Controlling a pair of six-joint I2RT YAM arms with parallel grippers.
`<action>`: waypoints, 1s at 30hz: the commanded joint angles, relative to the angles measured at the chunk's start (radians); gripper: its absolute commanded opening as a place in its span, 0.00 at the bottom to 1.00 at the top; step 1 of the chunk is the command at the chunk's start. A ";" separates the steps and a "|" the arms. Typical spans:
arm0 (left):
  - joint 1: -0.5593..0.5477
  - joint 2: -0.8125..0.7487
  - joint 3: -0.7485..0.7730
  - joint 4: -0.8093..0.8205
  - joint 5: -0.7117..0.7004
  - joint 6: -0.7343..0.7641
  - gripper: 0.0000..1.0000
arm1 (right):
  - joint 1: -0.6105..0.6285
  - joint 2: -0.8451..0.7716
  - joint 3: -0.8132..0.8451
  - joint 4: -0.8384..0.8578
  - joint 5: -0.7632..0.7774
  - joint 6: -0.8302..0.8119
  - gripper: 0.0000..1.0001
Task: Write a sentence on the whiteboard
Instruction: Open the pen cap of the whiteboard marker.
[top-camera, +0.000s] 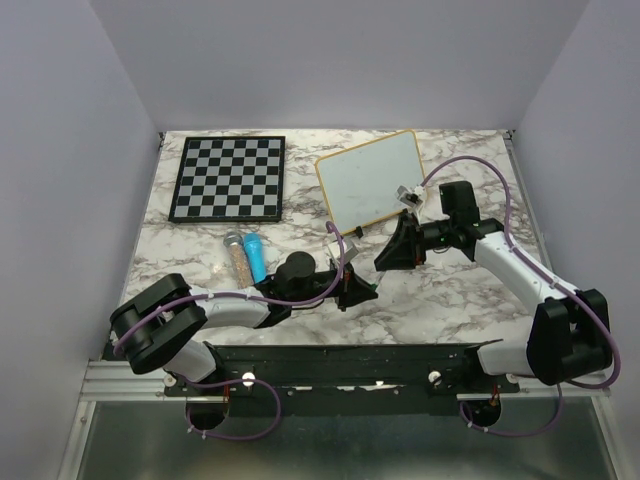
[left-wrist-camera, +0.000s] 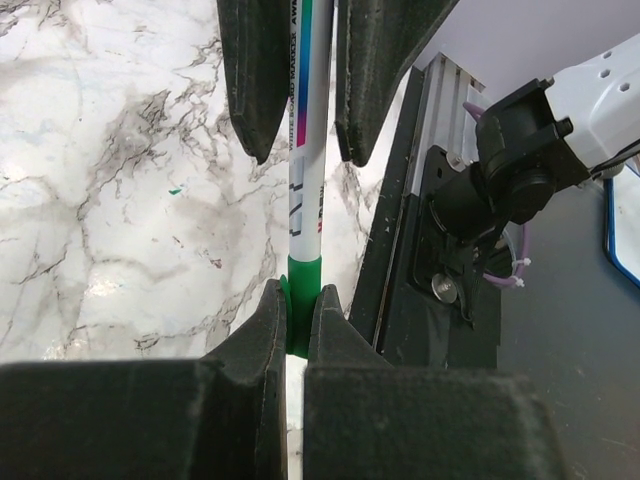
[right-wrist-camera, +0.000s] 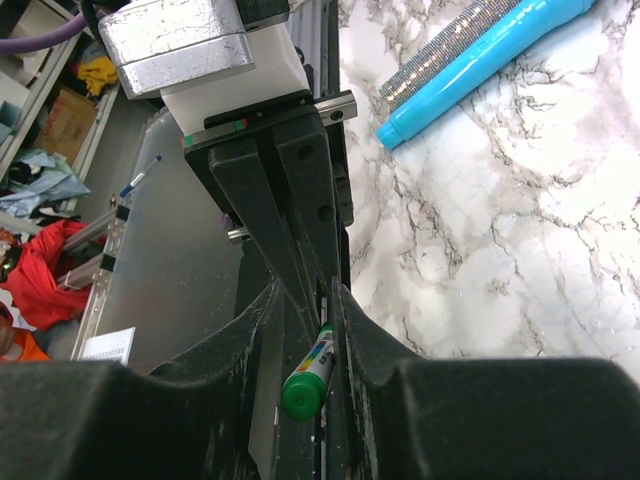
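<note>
Where marble (top-camera: 435, 300) runs veined, rounded whiteboard (top-camera: 370, 180), marker (left-wrist-camera: 308, 150).

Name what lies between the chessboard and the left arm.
A blue pen and a glittery pen, side by side, shown in the top view.

A black-and-white chessboard (top-camera: 227, 178) lies flat at the far left of the marbled counter (top-camera: 430, 300). Just in front of it, a blue tube (top-camera: 255, 258) and a glittery tube (top-camera: 238, 262) lie side by side, touching along their lengths.
</note>
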 joint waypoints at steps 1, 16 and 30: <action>0.014 -0.020 -0.012 -0.040 -0.012 0.015 0.00 | -0.002 0.013 0.032 -0.044 -0.044 -0.020 0.35; 0.023 -0.069 0.017 -0.093 -0.006 0.032 0.00 | 0.022 0.051 0.032 -0.085 -0.042 -0.079 0.46; 0.023 -0.060 0.037 -0.073 0.000 0.011 0.00 | 0.042 0.060 0.016 -0.067 -0.033 -0.086 0.47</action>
